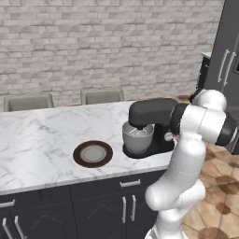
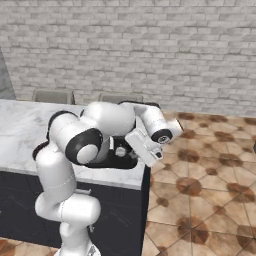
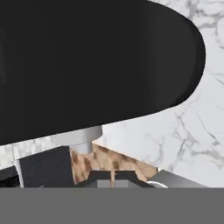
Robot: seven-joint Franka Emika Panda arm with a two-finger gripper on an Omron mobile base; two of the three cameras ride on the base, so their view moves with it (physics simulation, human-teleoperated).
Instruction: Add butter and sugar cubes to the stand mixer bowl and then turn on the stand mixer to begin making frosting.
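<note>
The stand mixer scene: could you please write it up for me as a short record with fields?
surface: white marble counter over dark cabinets
stand mixer: black, near the counter's right end, head down over the bowl
stand mixer bowl: grey metal, seated on the mixer base, whisk inside
plate: dark brown rim, left of the mixer, nothing visible on it
gripper: shut, at the mixer's right side, close against its black head
butter and sugar cubes: cannot tell where they are

Even, bright rendered light, soft faint shadows, slightly coarse, no glare
</note>
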